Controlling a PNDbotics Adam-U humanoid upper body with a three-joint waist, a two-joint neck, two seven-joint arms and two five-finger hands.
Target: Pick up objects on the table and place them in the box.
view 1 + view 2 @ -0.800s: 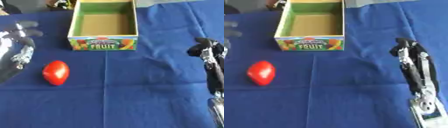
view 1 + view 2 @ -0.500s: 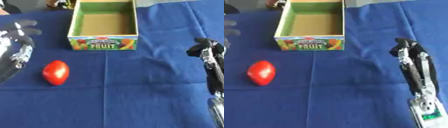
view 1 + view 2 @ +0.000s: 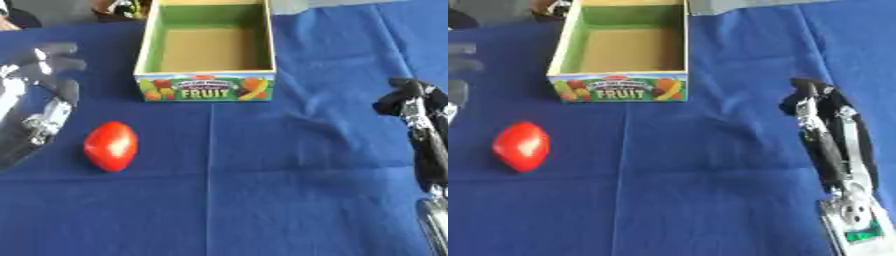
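Left eye view: the red tomato-like fruit (image 3: 110,146) lies near the blue table's (image 3: 289,185) left edge, before the open FRUIT box (image 3: 208,89). The left hand (image 3: 44,80) hovers beside it, fingers relaxed, holding nothing.

Right eye view: the right hand (image 3: 820,107) sits by the right edge, fingers curled, empty.

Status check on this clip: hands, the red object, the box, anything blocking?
Left hand open, beside red object, not touching. Right hand curled, holding nothing, far right. Box holds nothing, nothing between it and red object.
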